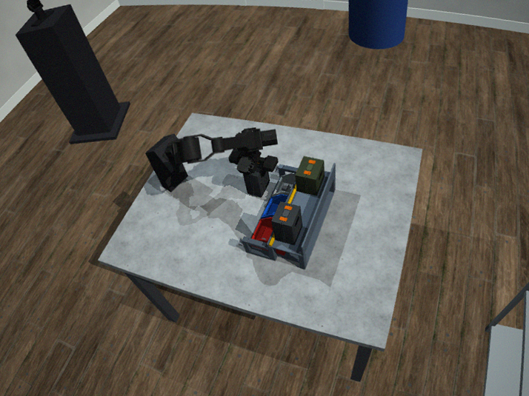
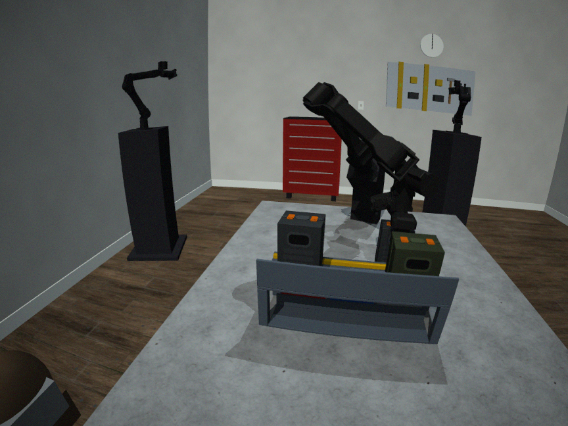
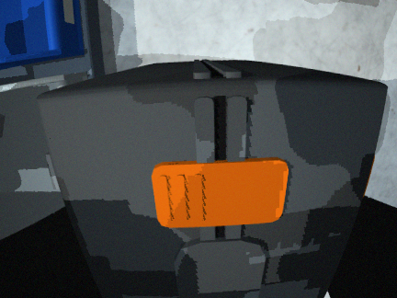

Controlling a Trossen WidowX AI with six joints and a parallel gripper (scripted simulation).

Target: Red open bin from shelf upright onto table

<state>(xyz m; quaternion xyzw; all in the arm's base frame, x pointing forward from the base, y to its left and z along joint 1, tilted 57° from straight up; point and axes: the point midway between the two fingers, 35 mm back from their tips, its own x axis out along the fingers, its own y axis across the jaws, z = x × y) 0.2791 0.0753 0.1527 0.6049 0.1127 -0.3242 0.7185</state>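
The red open bin point(image 1: 261, 230) stands on the lower front level of the grey-blue shelf point(image 1: 319, 216) point(image 2: 357, 286), at its near-left end in the top view. The dark case over the shelf partly hides it, and its parts cannot be made out. My gripper point(image 1: 255, 166) point(image 2: 393, 213) is away from the bin, shut on a dark grey case point(image 1: 256, 186) point(image 2: 381, 242) point(image 3: 115, 138) with orange latches. The case is upright beside the shelf's open front. Whether its base touches the table is unclear.
A blue bin point(image 1: 271, 207) point(image 3: 34, 34) is beside the red one, with a grey bin point(image 1: 281, 185) beyond. Another dark grey case point(image 1: 287, 222) point(image 2: 300, 242) and a green case point(image 1: 310, 176) point(image 2: 416, 254) stand on the shelf's upper part. A yellow bar point(image 2: 353, 263) runs along it.
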